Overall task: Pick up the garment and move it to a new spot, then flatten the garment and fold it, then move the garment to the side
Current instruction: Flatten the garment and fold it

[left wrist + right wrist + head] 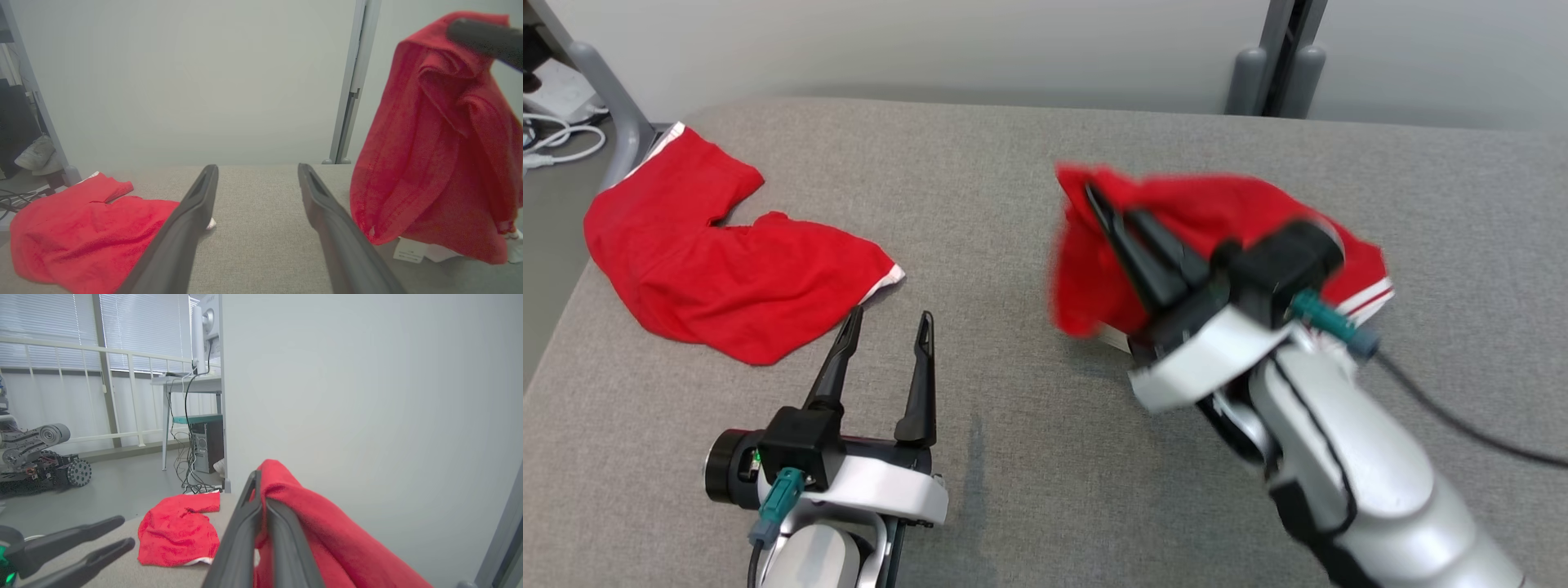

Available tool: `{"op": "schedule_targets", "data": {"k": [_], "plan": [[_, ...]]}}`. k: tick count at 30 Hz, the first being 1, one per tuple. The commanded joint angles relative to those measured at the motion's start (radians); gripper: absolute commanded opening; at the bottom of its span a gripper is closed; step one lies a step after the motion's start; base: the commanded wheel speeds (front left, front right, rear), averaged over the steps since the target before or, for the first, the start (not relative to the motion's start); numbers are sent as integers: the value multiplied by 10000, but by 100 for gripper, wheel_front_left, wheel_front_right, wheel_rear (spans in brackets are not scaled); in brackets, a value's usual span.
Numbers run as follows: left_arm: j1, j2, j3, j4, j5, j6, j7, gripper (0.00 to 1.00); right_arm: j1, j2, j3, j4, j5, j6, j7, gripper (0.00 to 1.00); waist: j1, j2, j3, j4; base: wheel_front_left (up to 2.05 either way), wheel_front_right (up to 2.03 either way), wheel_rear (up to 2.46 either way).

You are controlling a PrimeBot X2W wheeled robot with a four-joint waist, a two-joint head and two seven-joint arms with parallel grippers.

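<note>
Above the grey table (1013, 457), toward 2 o'clock in the head view, the right gripper (1111, 204) has its two dark fingers pressed together on a fold of the red garment (1201, 204). The cloth hangs from the tips and spills toward 4 o'clock beneath the claw; its white label appears to reach the tabletop in the left wrist view. At 7 o'clock the left gripper (889, 318) sits with fingers spread wide, holding nothing. Its left fingertip lies just beside the hem of a second red garment (711, 261), spread flat at 10 o'clock.
</note>
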Motion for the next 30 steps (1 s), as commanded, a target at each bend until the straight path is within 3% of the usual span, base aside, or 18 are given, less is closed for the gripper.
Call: {"op": "schedule_targets", "data": {"k": [1, 4, 8, 16, 22, 29, 30], "plan": [[136, 38, 47, 12, -2, 54, -42, 100, -483, -50, 41, -347, 359, -3, -11, 0, 0, 0, -120, -78, 0, 0, 0], [188, 40, 89, 20, -12, 95, -42, 100, -1312, -70, -412, -1159, 1152, -3, -10, 0, 0, 0, -244, -200, 0, 0, 0], [319, 38, 138, -19, 19, 163, -42, 100, -1325, -65, -1971, -1603, 2043, -5, -11, 0, 0, 0, -330, -430, 0, 0, 0], [73, 37, 81, -113, 100, 122, -42, 100, 1243, -494, -5050, 1090, 2428, -3, 76, 0, 0, 0, 56, -898, 0, 0, 0], [-115, 38, 151, -19, 213, 5, -42, 100, 2447, -606, -6587, 2408, 2754, -3, 1, 0, 0, 0, 324, -1145, 0, 0, 0], [-306, 38, 297, 76, 432, -122, -42, 100, 2952, -402, -7539, 3062, 2943, -3, -24, 0, 0, 0, 537, -1646, 0, 0, 0], [-325, 38, 283, 93, 452, -137, -42, 100, 2916, -400, -7642, 3070, 2891, -3, -26, 32, 0, 0, 555, -1711, 0, 0, 0]]}}
